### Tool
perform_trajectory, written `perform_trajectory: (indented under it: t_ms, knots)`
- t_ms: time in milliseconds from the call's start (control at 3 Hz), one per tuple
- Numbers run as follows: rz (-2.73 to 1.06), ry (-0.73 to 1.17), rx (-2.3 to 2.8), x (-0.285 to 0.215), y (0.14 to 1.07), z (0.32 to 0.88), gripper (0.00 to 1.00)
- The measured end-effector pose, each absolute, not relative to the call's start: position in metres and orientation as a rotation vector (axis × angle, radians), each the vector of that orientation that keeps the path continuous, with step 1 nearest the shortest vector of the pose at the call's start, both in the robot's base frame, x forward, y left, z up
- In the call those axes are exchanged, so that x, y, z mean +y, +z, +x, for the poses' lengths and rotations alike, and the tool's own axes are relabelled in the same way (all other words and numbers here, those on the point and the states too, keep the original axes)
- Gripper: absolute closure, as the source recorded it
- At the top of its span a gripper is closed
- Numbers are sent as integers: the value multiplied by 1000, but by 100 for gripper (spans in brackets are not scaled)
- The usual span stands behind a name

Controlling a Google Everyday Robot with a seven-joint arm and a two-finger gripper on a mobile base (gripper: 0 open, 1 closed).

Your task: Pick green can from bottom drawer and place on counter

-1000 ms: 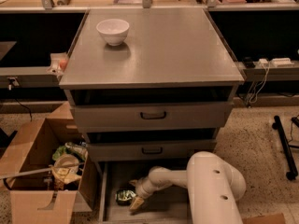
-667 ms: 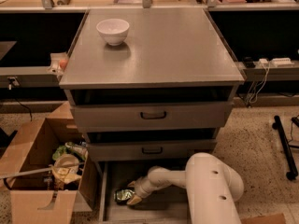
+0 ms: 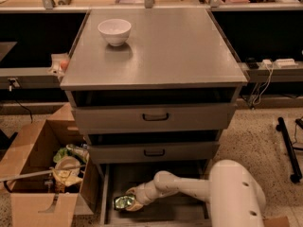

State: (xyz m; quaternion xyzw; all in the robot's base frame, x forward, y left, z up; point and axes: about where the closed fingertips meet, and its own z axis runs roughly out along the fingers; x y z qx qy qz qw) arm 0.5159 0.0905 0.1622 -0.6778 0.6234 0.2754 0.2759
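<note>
My gripper (image 3: 131, 201) is moving in the bottom drawer (image 3: 165, 213), under the counter's (image 3: 189, 56) front edge, against the green can (image 3: 122, 203); I cannot tell whether it is pinching it.

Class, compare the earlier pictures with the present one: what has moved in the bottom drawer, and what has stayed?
The pincer has edged left across the bottom drawer, up against the green can; whether it grips the can does not show. The can itself, the white bowl on the counter and the upper drawers stayed as they were.
</note>
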Motion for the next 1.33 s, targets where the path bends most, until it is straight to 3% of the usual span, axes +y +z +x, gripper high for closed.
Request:
perform_trajectory:
  t_ms: [333,1000,1333]
  knots:
    - [-1787,794,1465,83,226,486,100]
    - [-1719,754,1303,19,276,467,100]
    - [-1712,789,1257,31,305,467,100]
